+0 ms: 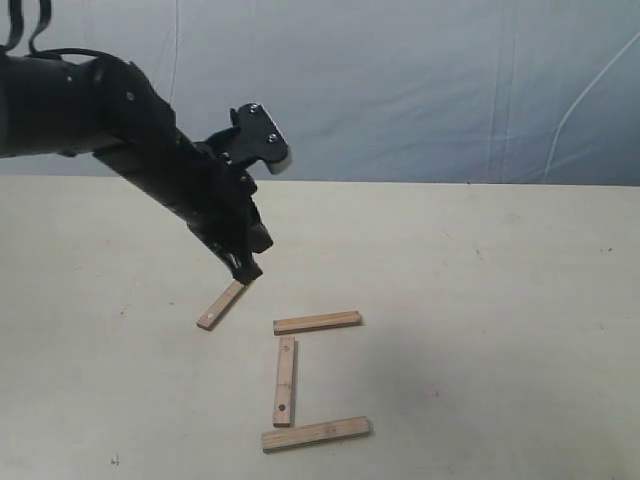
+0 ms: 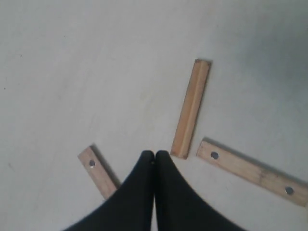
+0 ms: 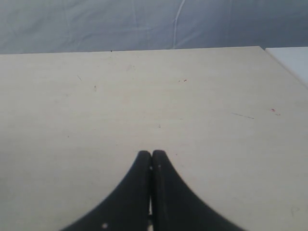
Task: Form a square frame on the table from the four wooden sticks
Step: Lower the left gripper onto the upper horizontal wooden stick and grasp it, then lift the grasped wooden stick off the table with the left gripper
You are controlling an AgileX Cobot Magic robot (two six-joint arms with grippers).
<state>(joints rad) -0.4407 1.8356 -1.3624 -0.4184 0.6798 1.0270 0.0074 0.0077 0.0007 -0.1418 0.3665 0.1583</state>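
Note:
Three wooden sticks lie on the table [image 1: 500, 280] as an outline open to the right: a far stick [image 1: 317, 322], a left stick [image 1: 285, 381] and a near stick [image 1: 316, 434]. The fourth stick [image 1: 222, 305] lies apart, slanted, to their upper left. My left gripper [image 1: 245, 272] is shut with nothing between its fingers, its tips well above the table. In the left wrist view the left gripper [image 2: 155, 154] partly hides the loose stick [image 2: 98, 172], beside the far stick [image 2: 191, 108] and the left stick [image 2: 251, 172]. My right gripper [image 3: 152, 154] is shut over bare table [image 3: 144, 86].
A wrinkled blue-grey backdrop [image 1: 420, 80] hangs behind the table's far edge. The black left arm [image 1: 150, 140] slants down from the upper left. A white surface [image 3: 291, 57] adjoins the table corner in the right wrist view.

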